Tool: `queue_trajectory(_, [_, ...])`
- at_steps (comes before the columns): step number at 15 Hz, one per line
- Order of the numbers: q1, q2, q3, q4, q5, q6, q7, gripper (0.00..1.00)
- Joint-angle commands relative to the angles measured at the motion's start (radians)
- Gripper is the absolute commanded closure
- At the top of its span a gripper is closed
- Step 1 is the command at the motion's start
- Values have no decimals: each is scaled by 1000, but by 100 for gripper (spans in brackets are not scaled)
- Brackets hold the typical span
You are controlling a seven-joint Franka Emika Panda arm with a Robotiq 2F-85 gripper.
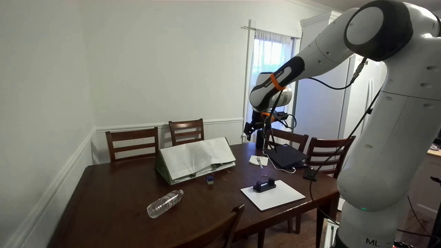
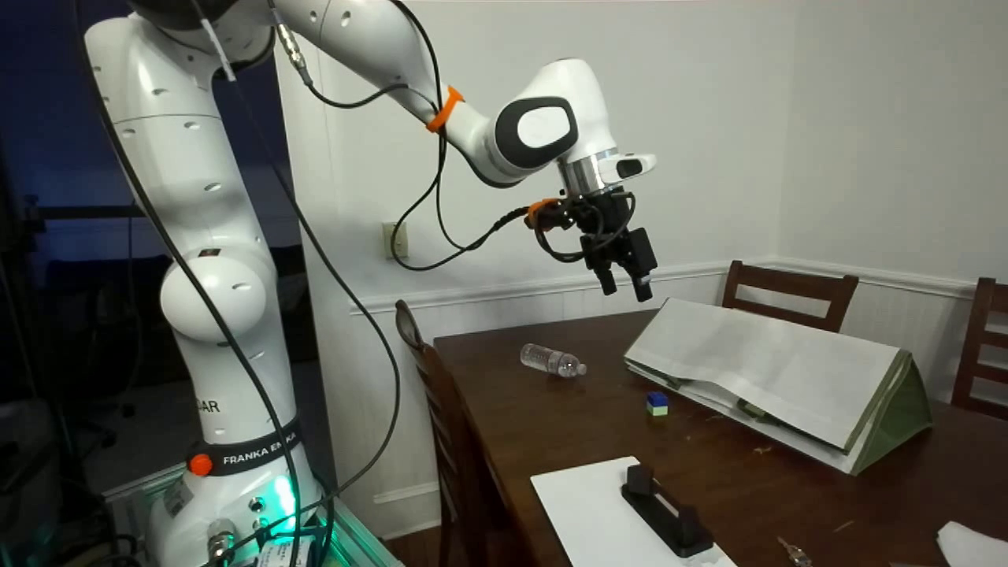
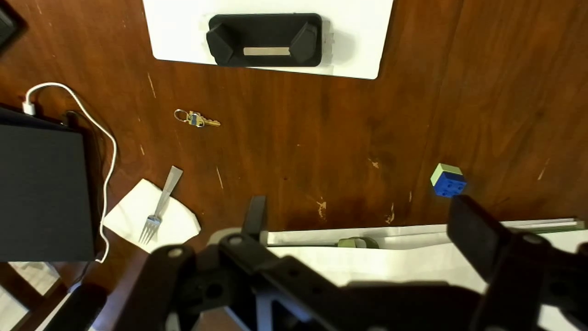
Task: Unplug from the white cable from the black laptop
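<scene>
My pincer (image 2: 628, 288): hanging in the air and pointing down, its two fingers apart.
My arm (image 2: 378, 51): white with black caps, an orange strap (image 2: 446, 110) round it.
My base (image 2: 224, 504): glowing green, a red button (image 2: 200, 465) above the light.
Tabletop (image 2: 567, 417): dark brown wood.
Bottle (image 2: 549, 361): clear, lying on its side.
Easel pad (image 2: 772, 370): tent-shaped, white sheets over green boards.
Block (image 2: 657, 404): small, blue above pale green, near the easel pad.
White board (image 2: 579, 504): flat on the tabletop, a black holder (image 2: 664, 517) resting on it.
Metal object (image 2: 795, 554): keys on a ring.
Chairs (image 2: 791, 282): brown, one nearer me, two beyond the easel pad.
</scene>
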Motion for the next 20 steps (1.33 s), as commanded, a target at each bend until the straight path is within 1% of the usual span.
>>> queue_trajectory(1, [3, 0, -3, 2, 0, -2, -1, 0])
queue_trajectory(10, [3, 0, -3, 2, 0, -2, -1, 0])
queue_trajectory(11, [-2, 45, -19, 40, 43, -5, 11, 0])
queue_trajectory(13, [-26, 109, -52, 89, 83, -45, 41, 0])
queue_trajectory(15, [-55, 171, -96, 115, 112, -33, 50, 0])
queue_trajectory(17, [-67, 205, -123, 133, 219, -52, 14, 0])
queue_trajectory(18, [-58, 153, -108, 82, 138, -19, 34, 0])
queue_trajectory(20, [-69, 192, -124, 102, 182, -21, 22, 0])
